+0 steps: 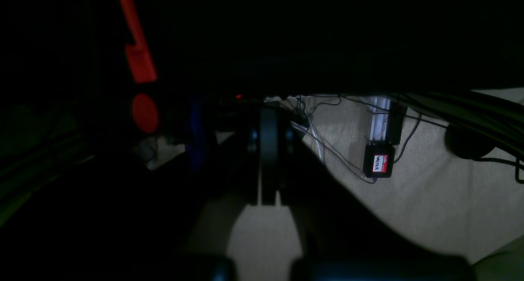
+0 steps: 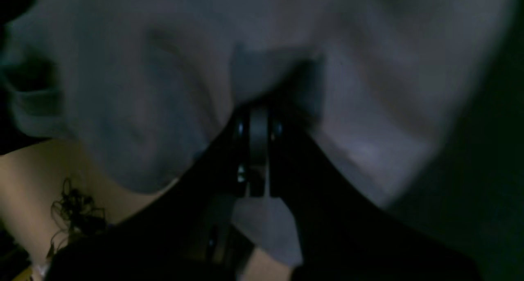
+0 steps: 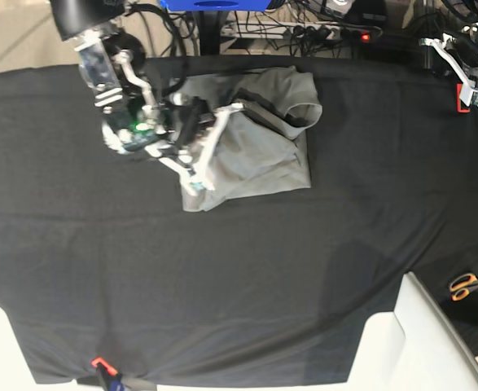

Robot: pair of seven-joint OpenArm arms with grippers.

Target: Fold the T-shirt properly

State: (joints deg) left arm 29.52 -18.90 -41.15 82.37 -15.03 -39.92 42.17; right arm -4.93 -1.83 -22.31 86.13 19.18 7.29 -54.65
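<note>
Right gripper (image 2: 258, 109): jaws together, pinched on grey shirt (image 3: 259, 151) fabric; wrist view shows cloth bunched and lifted around the fingertips, blurred. In base view this gripper (image 3: 199, 167) sits at the shirt's near-left edge, arm lying across the cloth.

Left gripper (image 1: 268, 121): jaws look closed, nothing between them; it points off the surface toward floor and cables, dark view. In base view it is parked at the far right edge (image 3: 467, 61), well apart from the shirt.

Shirt lies at the far centre of the black surface (image 3: 239, 277), already partly folded into a rough rectangle, one sleeve or corner flipped over at the far right, creases visible.

Step, as judged: mid-fold, right arm carrying an edge over. Next move calls for laying that edge flat and aligned before releasing; the bunching could leave a lumpy fold.

Readable writing: a small red-and-white tag (image 1: 377, 163) on a black box on the floor reads "WALTER", handwritten. No shirt label visible. Orange scissors (image 3: 467, 284) lie at the near right.
</note>
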